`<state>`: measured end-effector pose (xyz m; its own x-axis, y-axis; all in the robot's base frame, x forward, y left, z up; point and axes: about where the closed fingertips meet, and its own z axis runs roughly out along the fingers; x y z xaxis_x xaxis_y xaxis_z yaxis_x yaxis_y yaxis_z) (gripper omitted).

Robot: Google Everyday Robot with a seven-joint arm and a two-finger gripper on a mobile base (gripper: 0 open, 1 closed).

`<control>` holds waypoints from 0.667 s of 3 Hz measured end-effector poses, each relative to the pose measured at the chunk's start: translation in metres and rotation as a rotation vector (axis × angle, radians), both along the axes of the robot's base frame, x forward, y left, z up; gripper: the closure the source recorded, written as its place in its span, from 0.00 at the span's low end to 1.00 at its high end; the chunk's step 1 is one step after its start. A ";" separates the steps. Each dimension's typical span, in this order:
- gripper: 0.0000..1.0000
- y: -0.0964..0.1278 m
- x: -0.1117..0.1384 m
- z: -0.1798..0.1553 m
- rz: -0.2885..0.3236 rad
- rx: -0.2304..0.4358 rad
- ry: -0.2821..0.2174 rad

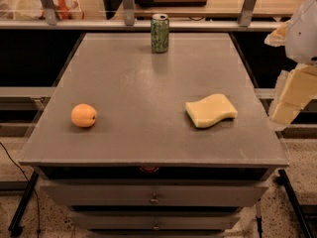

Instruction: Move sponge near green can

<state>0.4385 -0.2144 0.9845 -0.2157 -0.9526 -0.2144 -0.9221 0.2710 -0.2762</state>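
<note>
The sponge point(211, 110) is a pale yellow foam slab with wavy edges. It lies flat on the right half of the grey table point(148, 78), toward the front. The green can point(160, 32) stands upright at the table's far edge, near the middle, well apart from the sponge. My gripper point(286, 105) hangs at the right edge of the view, off the table's right side and right of the sponge, touching nothing. It holds nothing that I can see.
An orange fruit point(83, 115) sits on the table's front left. A rail with metal posts point(129, 19) and a shelf run behind the table. Drawers point(154, 196) are below the tabletop's front edge.
</note>
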 end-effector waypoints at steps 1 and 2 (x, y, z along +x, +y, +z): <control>0.00 0.000 0.000 0.000 0.000 0.000 0.000; 0.00 0.005 0.008 -0.001 0.031 0.008 -0.011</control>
